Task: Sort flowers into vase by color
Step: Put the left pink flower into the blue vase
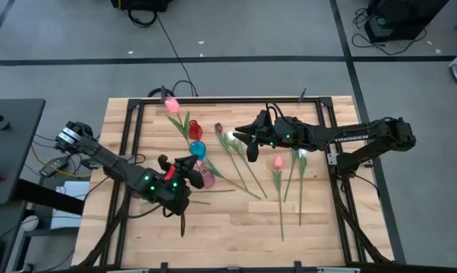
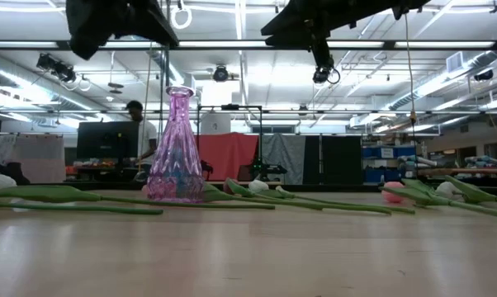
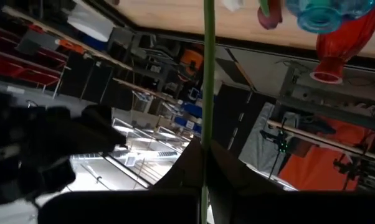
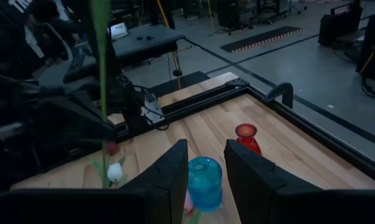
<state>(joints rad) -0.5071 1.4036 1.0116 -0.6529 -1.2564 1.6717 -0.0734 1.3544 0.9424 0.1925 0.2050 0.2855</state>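
Note:
My left gripper [image 1: 181, 173] [image 3: 205, 152] hovers near the table's left front, beside the purple glass vase [image 1: 206, 180] [image 2: 176, 148], and is shut on a thin green flower stem [image 3: 207, 74]. The flower's head is pink. My right gripper [image 1: 250, 145] [image 4: 206, 149] is open and empty, above the table, right of the blue vase [image 1: 196, 149] [image 4: 205, 182] and the red vase [image 1: 195, 131] [image 4: 246, 138]. White [image 1: 230, 137], maroon [image 1: 219, 127] and pink [image 1: 278, 161] tulips lie flat on the table. My left gripper pinches the green stem [image 3: 207, 127] between its two fingers, which lie across it. The stem runs straight out past the fingertips and also back toward the wrist. Which stretch of the stem this is, I cannot tell, since both ends lie outside the left wrist view.
Several tulips lie with stems fanned across the table's middle and right [image 1: 289, 182]. The three vases stand close together at centre left. A black frame rail [image 1: 213, 100] runs along the table's far edge. A person stands in the room beyond [image 2: 134, 124].

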